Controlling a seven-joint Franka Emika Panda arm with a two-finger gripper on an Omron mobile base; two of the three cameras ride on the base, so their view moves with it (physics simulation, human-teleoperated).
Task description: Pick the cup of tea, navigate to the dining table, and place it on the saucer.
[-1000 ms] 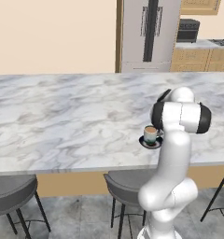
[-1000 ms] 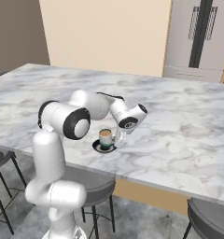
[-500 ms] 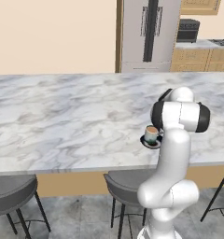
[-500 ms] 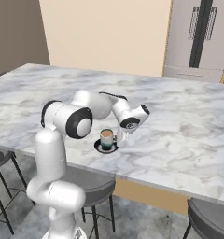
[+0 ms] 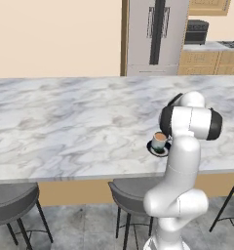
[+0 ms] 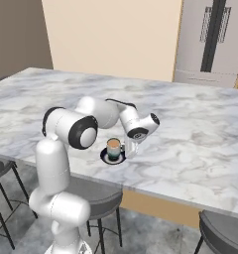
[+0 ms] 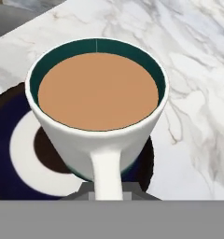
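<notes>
**Desk:** Where is the cup [image 6: 113,147] in this shot?

**Photographer:** On the saucer [image 6: 112,158], upright and full of brown tea, near the front edge of the marble tabletop [image 6: 190,124]. In the left base view the cup [image 5: 159,141] sits on the dark saucer [image 5: 158,149] just left of the arm's big dark-capped joint. Grey stools [image 5: 131,195] stand under the tabletop's edge below it.

**Desk:** And the jaws?

**Photographer:** Closed tight on the cup's handle. The gripper [image 6: 131,148] hangs just right of the cup in the right base view, wrist bent down over the tabletop. From the hand camera, the white handle [image 7: 107,173] runs straight down into the dark gripper [image 7: 108,190] at the bottom, so the grip is on the handle and not the cup wall.

**Desk:** Is the cup centred on the saucer?

**Photographer:** No. In the hand view the cup [image 7: 97,107] covers much of the saucer [image 7: 20,144], whose pale ring and navy rim show to the left and below it. Whether the cup's base is fully seated or a hair above the dish, I can't tell.

**Desk:** Background?

**Photographer:** A steel fridge [image 5: 155,36] against a cream wall, wooden cabinets to its right.
</notes>
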